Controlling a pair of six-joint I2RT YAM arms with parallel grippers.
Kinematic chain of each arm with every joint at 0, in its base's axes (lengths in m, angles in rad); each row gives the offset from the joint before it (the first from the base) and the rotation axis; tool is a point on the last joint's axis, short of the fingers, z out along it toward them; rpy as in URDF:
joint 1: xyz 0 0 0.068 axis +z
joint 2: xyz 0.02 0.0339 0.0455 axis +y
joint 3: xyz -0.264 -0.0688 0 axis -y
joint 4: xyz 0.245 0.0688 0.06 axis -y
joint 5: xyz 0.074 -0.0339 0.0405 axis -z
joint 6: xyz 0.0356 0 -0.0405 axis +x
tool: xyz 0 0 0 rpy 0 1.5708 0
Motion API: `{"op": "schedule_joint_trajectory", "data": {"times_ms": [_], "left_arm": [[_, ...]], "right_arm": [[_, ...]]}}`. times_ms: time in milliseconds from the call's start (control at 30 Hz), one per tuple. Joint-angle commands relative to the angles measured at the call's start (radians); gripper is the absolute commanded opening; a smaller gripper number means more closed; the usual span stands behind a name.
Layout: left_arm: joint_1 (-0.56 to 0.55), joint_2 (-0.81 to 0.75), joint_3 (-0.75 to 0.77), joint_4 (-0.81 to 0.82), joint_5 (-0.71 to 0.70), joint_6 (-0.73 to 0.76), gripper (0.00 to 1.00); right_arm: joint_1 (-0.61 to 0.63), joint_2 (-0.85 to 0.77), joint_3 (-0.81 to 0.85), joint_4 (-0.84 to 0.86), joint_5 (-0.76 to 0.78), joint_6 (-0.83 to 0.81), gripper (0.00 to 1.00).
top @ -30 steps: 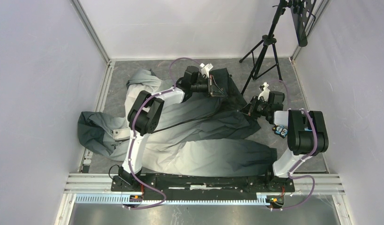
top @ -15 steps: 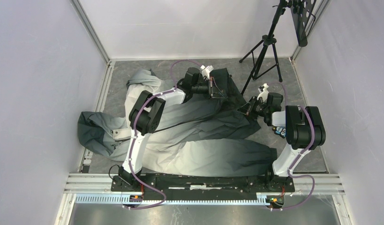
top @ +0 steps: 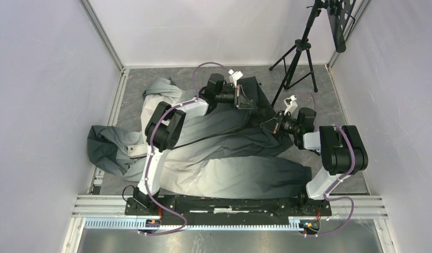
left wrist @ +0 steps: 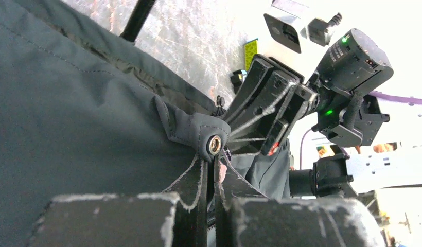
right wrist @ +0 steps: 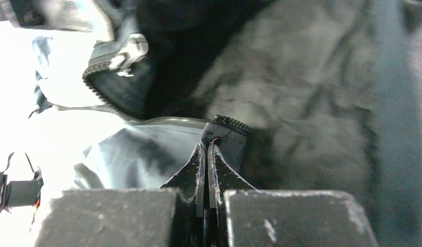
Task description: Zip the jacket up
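Observation:
The jacket (top: 219, 158) lies spread over the floor, pale grey at the left and black at the far right. My left gripper (top: 249, 101) reaches to its far black end. In the left wrist view it (left wrist: 215, 157) is shut on a dark fabric corner that carries a brass snap (left wrist: 215, 144). My right gripper (top: 267, 125) sits just right of it, low on the black fabric. In the right wrist view its jaws (right wrist: 207, 146) are pinched together on a dark fabric edge with a row of zipper teeth (right wrist: 230, 122) at the top. More of the zipper shows at the upper left, with its metal slider.
A black tripod (top: 295, 58) stands on the floor just behind the right gripper. Grey walls close in the floor on three sides. An aluminium rail (top: 229, 203) with the arm bases runs along the near edge. A white tag (top: 134, 151) lies on the jacket's left part.
My right gripper has moved left toward the left gripper and closed its jaws tight on the fabric edge. The left gripper keeps its hold and has hardly moved.

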Motion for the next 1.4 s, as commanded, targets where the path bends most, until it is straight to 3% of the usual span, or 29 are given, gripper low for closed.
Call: {"op": "schedule_joint_trajectory", "data": {"times_ms": [0,167,333,467,533,600,667,867,1000,1167,1367], "left_arm": [[0.003,0.011,0.051,0.148,0.117,0.102,0.02],[0.029,0.056,0.079,0.371,0.18,-0.06,0.02],[0.029,0.043,0.05,0.422,0.202,-0.072,0.02],[0.039,0.031,0.034,0.43,0.233,-0.058,0.02],[0.048,0.026,0.03,0.416,0.22,-0.057,0.02],[0.052,0.018,0.027,0.394,0.203,-0.051,0.02],[0.051,0.005,0.026,0.346,0.16,-0.034,0.02],[0.039,-0.012,0.024,0.322,0.073,-0.072,0.02],[0.029,-0.029,0.01,0.302,0.055,-0.069,0.02],[0.023,-0.029,0.004,0.262,0.052,-0.038,0.02],[0.023,-0.019,0.011,0.261,0.044,-0.037,0.02]], "right_arm": [[0.064,-0.101,-0.021,0.139,-0.126,-0.06,0.0],[0.106,-0.13,-0.032,0.146,-0.167,-0.118,0.0],[0.109,-0.107,-0.021,0.189,-0.184,-0.074,0.0],[0.108,-0.102,0.019,0.127,-0.212,-0.048,0.0],[0.097,-0.116,0.054,-0.018,-0.127,-0.116,0.03],[0.09,-0.115,0.129,-0.285,0.035,-0.262,0.04],[0.091,-0.105,0.162,-0.361,0.178,-0.303,0.08],[0.088,0.01,0.2,-0.264,0.32,-0.18,0.12],[0.087,0.07,0.192,-0.14,0.305,-0.045,0.15],[0.087,0.077,0.127,-0.014,0.328,0.052,0.25],[0.087,0.046,0.07,0.014,0.436,0.084,0.33]]}}
